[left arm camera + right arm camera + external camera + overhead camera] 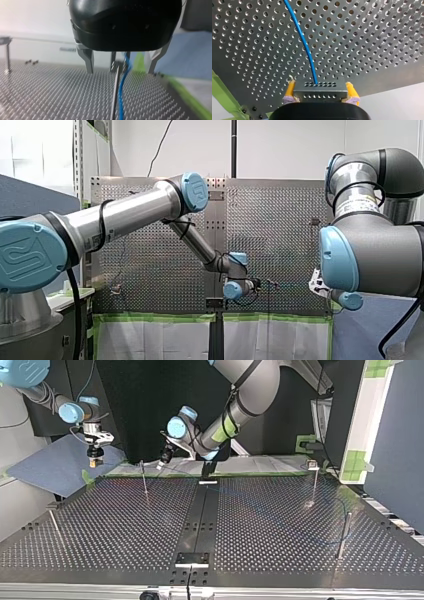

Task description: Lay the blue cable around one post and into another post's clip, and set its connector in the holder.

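Spanning the room's middle, a perforated metal desk [125,525] edged in green tape [223,98] lies before white walls [290,145]. A thin blue cable [304,45] runs over it from a dark connector [319,91] clamped in my right fingers [290,89]; my left fingers [113,61] stand open around it beside 1 post [115,87].

This is a robotics lab, a test cell by the look of it. Everything centres on a perforated metal table [280,530] with thin steel posts [145,482] standing on it. Two industrial arms [125,215] reach over it from bases at its sides. Green tape [160,318] edges the table, white walls [290,145] stand behind it, and a loose black wire [159,147] hangs down the wall beyond it. A blue mat [55,470] lies off one corner of it.
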`<state>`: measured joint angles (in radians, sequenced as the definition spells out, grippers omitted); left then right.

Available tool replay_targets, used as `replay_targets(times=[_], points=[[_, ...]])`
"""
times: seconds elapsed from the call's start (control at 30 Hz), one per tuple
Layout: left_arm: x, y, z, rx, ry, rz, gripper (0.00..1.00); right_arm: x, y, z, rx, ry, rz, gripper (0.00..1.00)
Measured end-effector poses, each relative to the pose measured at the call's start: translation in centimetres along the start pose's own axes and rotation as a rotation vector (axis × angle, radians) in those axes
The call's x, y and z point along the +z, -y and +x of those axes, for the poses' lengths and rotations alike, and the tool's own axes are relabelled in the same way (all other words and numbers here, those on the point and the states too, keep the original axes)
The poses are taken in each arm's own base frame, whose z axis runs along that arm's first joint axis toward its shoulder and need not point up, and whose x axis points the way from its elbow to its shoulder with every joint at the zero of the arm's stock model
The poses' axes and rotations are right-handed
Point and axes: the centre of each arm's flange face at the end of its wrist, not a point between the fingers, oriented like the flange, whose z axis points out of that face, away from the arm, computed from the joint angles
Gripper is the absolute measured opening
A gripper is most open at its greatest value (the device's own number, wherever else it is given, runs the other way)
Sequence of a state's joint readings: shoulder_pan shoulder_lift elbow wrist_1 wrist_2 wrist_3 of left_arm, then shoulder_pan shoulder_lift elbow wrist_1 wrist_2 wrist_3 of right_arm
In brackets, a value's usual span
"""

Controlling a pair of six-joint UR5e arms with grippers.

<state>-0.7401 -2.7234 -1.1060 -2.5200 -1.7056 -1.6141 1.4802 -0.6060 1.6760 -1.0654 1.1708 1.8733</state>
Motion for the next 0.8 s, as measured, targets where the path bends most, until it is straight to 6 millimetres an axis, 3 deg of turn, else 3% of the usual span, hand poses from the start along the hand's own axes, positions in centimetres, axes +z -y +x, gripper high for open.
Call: replay_targets(times=[0.43,0.8], points=[[-2.0,3.4,1.0,0.087,-0.101,0.105,1.0,-0.1,0.1,-0.5,0.005,0.011,-0.002,0.0],[-2.5,6.7,-0.1,0.093,-0.086,0.119,1.0,-0.2,0.1,-0.8,0.013,0.014,-0.002,0.0]])
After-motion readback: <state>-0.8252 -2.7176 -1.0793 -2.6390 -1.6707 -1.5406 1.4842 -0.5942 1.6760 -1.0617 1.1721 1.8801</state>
